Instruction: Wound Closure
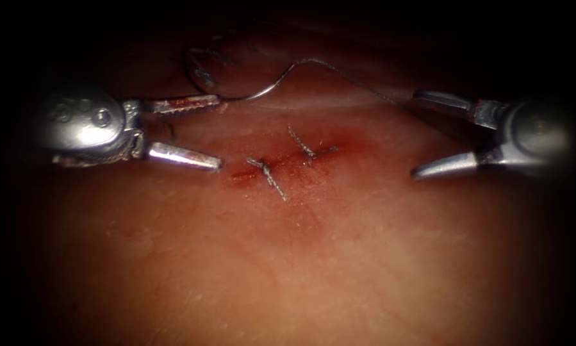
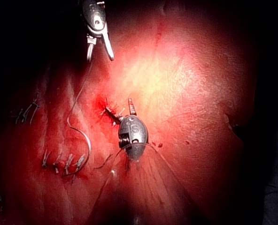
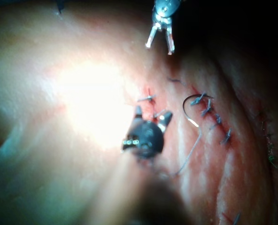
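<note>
While both your tools gape wide and hold nothing, the needle (image 1: 236, 96) lies loose on the tissue (image 1: 288, 256) just beyond your left tool (image 1: 218, 131), well apart from your right tool (image 1: 416, 133).

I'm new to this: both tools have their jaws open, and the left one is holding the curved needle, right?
Not quite. The left tool holds nothing: in the endoscope view the needle lies free on the tissue beyond its open jaws. The right tool is open too.

No readable text, label or number anywhere, except a letter S in the marking on the tool head in the left wrist view.
</note>
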Controlling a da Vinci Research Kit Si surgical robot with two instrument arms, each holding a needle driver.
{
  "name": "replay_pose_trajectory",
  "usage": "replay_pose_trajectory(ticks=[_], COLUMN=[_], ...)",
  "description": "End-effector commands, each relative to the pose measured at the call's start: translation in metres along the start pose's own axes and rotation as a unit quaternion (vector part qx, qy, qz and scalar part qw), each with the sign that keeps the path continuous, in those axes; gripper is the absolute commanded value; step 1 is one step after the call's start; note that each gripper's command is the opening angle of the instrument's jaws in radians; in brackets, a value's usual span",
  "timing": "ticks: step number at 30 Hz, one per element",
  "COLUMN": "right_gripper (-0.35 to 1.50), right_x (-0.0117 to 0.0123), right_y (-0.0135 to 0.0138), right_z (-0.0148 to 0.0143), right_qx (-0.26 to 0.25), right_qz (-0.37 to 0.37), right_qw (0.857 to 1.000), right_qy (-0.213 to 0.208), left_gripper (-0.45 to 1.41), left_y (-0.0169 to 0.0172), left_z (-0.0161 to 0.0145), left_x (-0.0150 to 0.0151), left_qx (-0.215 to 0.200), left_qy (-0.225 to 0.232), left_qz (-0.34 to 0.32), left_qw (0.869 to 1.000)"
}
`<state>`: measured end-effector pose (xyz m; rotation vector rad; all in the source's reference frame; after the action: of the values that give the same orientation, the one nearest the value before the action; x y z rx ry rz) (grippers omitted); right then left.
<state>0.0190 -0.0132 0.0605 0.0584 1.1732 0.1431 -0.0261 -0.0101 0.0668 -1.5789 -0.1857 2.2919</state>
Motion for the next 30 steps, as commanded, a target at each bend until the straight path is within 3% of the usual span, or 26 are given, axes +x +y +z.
replay_pose_trajectory(ticks=[1,8,12,30], right_gripper=[1.18,1.23,1.23,1.21], right_x=[0.0001,0.0004,0.0011,0.0011], right_y=[-0.0004,-0.0008,-0.0012,-0.0013], right_z=[0.0008,0.0013,0.0017,0.0016], right_qx=[-0.004,-0.017,-0.016,-0.018], right_qz=[-0.001,0.000,0.002,0.002], right_qw=[1.000,1.000,0.999,0.999], right_qy=[-0.003,0.008,0.028,0.034], left_gripper=[0.49,0.57,0.52,0.44], left_y=[0.0005,0.0003,0.0002,0.0003], left_z=[0.0005,0.0000,-0.0002,-0.0002], left_x=[-0.0010,-0.0017,-0.0018,-0.0019], left_qx=[-0.001,-0.003,-0.004,-0.002], left_qy=[0.000,0.001,0.001,0.000], left_qz=[0.003,0.005,0.006,0.012], left_qw=[1.000,1.000,1.000,1.000])
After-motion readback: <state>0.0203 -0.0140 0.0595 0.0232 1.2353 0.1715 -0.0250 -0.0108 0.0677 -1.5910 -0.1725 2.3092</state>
